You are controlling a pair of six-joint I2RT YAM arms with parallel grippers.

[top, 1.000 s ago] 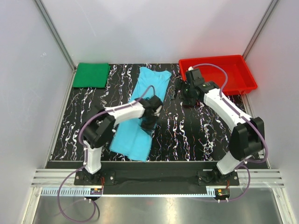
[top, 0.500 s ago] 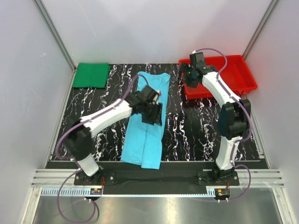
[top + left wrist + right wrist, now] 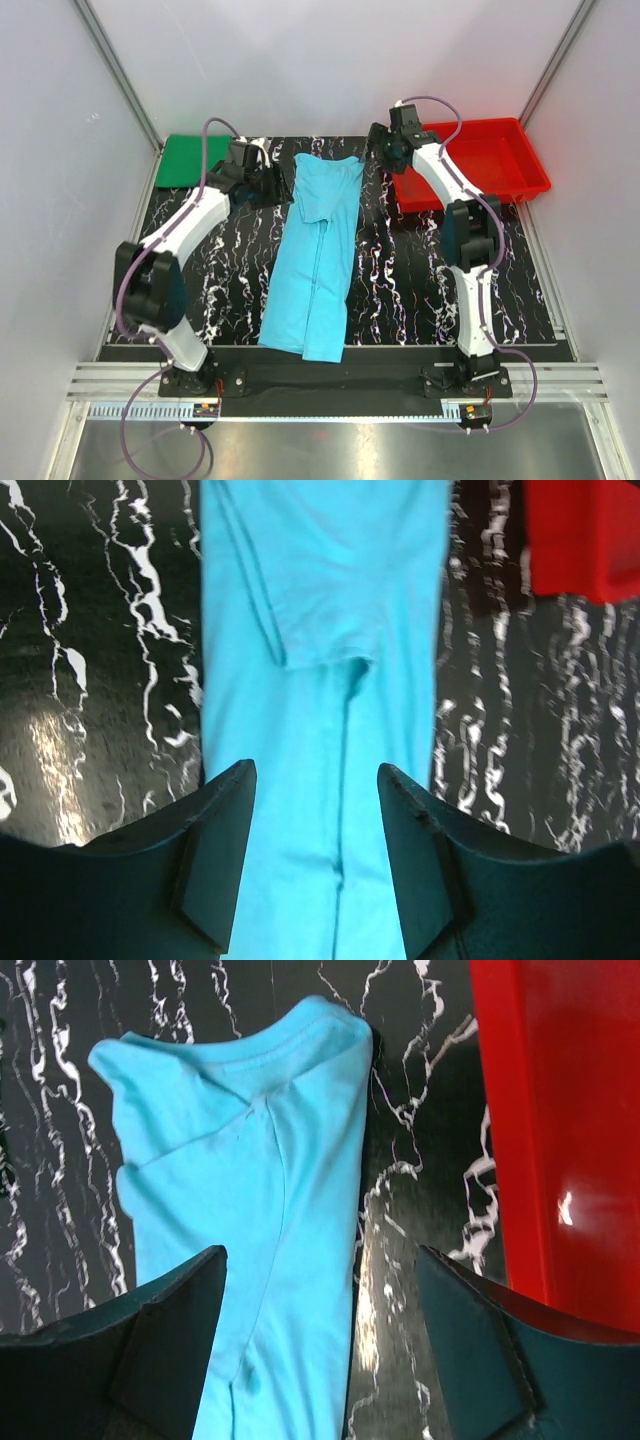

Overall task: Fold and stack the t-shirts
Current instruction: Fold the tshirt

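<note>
The red tray (image 3: 495, 160) is sitting at the upper right, and both shirts are lying outside it on the table (image 3: 400, 290): the folded green shirt (image 3: 190, 160) at upper left, the long blue shirt (image 3: 315, 260) in the middle. The left gripper (image 3: 315, 780) and right gripper (image 3: 320, 1260) are hovering over the blue shirt's upper end, jaws spread, gripping nothing.

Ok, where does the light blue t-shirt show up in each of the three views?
Top external: the light blue t-shirt lies lengthwise mid-table, folded into a long strip.
Left wrist: the t-shirt runs down the middle, top to bottom.
Right wrist: the t-shirt sits left of centre, collar end at the top.
Shared landmark: the red tray, right of the t-shirt in every view.
</note>
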